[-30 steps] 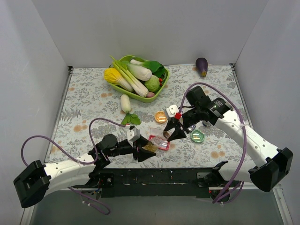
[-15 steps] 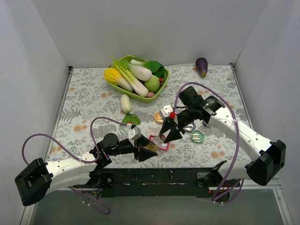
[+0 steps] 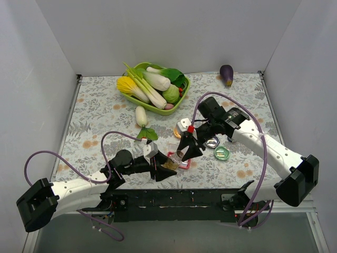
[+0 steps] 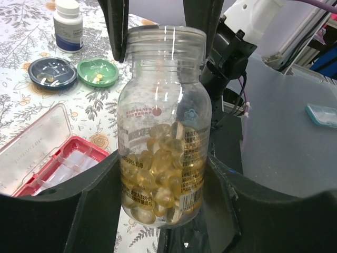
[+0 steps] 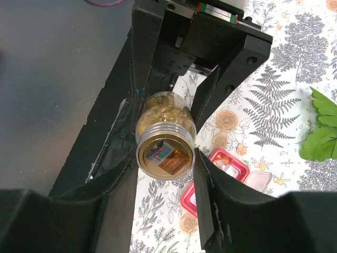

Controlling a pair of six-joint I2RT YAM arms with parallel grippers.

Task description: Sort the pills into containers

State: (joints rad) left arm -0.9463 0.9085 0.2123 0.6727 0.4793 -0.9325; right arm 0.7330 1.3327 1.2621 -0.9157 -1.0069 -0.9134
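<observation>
My L pincer (image 4: 163,211) is clamped on the closed bottle (image 4: 163,105), pills (image 4: 158,163) inside. R pincer (image 5: 164,158) is closed on its lid. Box (image 4: 87,149) sits open just beside the bottle. Imo we're at unscrewing the lid. Next: keep twisting till the lid's off, R letting go and re-gripping.

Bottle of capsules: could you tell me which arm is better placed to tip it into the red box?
Left, probably: the left gripper is shut on the bottle beside the open box, while the right gripper grips its lid.
</observation>
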